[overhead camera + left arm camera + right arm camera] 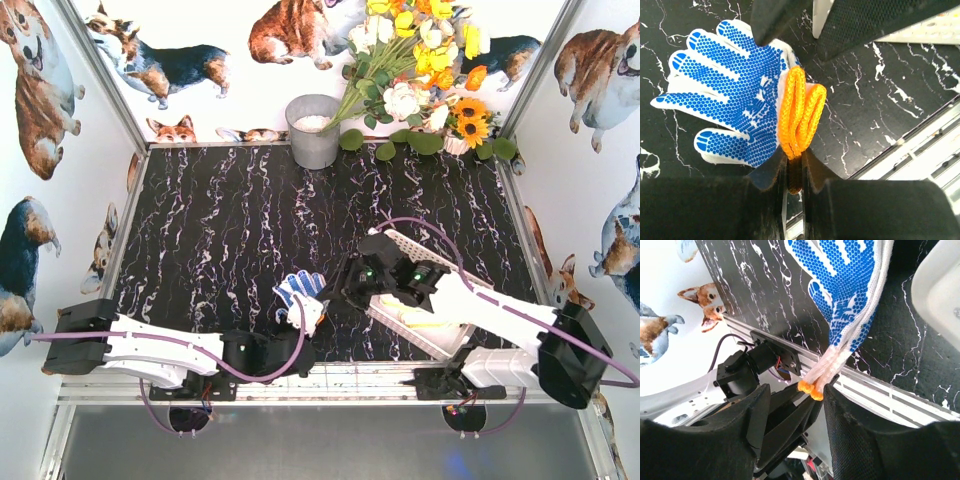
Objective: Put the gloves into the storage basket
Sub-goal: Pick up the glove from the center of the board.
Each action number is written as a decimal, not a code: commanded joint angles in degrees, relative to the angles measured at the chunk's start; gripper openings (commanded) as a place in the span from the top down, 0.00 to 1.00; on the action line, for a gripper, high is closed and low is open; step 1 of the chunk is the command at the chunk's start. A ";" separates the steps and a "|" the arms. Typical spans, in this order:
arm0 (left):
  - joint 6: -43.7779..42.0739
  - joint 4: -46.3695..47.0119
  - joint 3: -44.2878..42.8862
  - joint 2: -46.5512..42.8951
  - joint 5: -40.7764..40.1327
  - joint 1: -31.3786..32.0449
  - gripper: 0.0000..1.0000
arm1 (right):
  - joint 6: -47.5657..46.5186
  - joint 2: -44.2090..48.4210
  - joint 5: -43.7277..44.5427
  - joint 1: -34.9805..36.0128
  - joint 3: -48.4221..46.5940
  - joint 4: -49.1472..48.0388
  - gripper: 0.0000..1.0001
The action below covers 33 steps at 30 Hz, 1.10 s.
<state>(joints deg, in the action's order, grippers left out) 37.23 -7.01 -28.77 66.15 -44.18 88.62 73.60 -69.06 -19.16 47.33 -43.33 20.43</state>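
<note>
Black marbled worktop (220,230), seen from above: a blue-dotted glove (298,290) is being held just left of the storage basket (432,338). Left wrist: the left hand (794,165) is pinching its orange cuff (800,110). Right wrist: the right hand (805,400) is standing open short of that cuff, gripping nothing. The grasp looks done, so the next move probably calls for moving the right hand in to take the glove.

Glove (735,95): white knit, blue dot pattern, orange cuff. Tabletop (230,220): black marble, white veins. Storage basket (410,243): white. Bucket (313,135): grey.
</note>
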 commanded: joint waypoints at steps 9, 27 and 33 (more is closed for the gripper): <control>11.49 0.61 -3.21 3.19 -2.09 -0.81 1.00 | 6.36 1.12 21.98 11.57 -2.10 5.10 0.51; 10.41 3.07 -4.07 4.12 -1.76 -0.97 1.00 | 7.31 -5.26 26.62 15.84 -2.82 0.50 0.48; 10.40 3.47 -4.78 5.44 -1.21 -1.04 1.00 | 6.75 -5.88 26.41 16.63 -3.24 -2.39 0.47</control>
<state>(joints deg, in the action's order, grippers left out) 47.90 -6.35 -31.29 70.85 -45.12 87.77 80.14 -74.98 4.86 63.05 -43.72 22.50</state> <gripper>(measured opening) 0.042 0.521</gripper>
